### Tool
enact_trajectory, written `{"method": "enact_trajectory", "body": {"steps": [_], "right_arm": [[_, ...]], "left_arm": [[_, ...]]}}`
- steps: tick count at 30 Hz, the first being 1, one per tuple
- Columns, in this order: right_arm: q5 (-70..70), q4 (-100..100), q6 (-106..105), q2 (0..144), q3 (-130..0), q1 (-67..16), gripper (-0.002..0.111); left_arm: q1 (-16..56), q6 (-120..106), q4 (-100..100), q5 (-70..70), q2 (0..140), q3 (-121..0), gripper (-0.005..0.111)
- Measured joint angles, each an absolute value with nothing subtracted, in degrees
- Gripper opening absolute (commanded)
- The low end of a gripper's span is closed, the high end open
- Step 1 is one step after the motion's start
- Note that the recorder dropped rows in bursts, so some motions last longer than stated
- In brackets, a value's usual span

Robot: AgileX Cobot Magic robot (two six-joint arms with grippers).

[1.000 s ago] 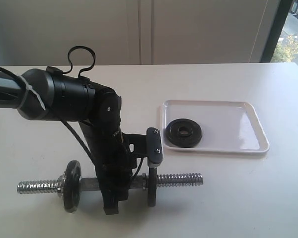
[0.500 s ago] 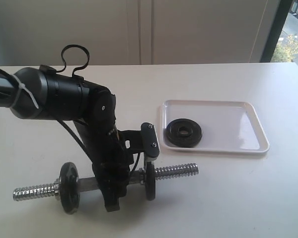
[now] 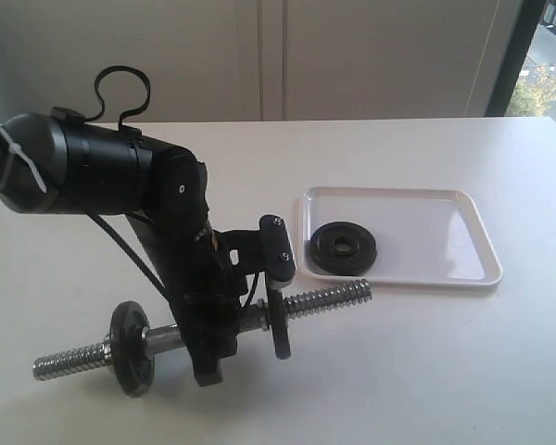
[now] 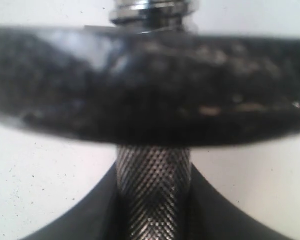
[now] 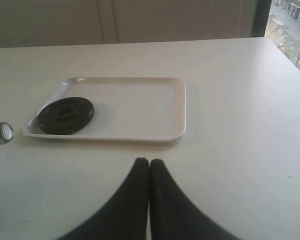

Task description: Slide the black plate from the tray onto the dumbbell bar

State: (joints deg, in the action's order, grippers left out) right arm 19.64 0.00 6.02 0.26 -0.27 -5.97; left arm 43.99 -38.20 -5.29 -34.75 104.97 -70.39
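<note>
The left arm (image 3: 181,264) hides the middle of the dumbbell bar (image 3: 326,299). In the left wrist view a blurred black disc (image 4: 150,90) on it is cut off at both sides.

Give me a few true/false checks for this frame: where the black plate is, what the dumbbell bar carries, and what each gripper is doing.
1. The black plate lies flat in the tray. True.
2. The right gripper holds the black plate. False: it is shut on nothing, over the table, apart from the tray.
3. The left gripper grips the dumbbell bar between its two discs. True.
4. The black plate sits at the tray's end farthest from the dumbbell bar. False: it sits at the end nearest the bar.
5. The dumbbell bar carries no discs. False: two are on it.
</note>
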Motion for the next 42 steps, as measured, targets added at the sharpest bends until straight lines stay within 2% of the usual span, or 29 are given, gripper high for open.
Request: {"method": "enact_trajectory", "body": {"steps": [9,13,22,28,34,38,42], "right_arm": [[19.3,0.0,6.0,0.3,-0.3,-6.0,0.0],[14.3,0.0,6.0,0.3,-0.3,-6.0,0.0],[-19.9,0.0,6.0,0.3,-0.3,-6.0,0.0],[-33.7,2.8,6.4,0.3,-0.3,-6.0,0.0],[-29.6,3.9,18.0,0.3,-0.3,-6.0,0.0],[-13.8,4.3,21.8,4.0,-5.4,-6.0,0.0],[0.5,4.3,19.5,17.7,-16.8,-6.0,0.0]], "left_arm": [[42.7,-37.6,-6.1,-36.4,105.0,-70.4,0.0],[41.6,-37.1,-6.5,-36.6,104.8,-70.3,0.0],[41.5,-37.1,-7.8,-36.5,104.8,-69.9,0.0],[41.5,-37.1,-8.1,-36.3,104.8,-69.9,0.0],[41.4,-37.1,-8.4,-35.6,104.8,-69.9,0.0],[41.4,-37.0,-8.5,-35.2,104.8,-69.9,0.0],[41.4,-37.0,-8.7,-35.1,104.8,-69.9,0.0]]}}
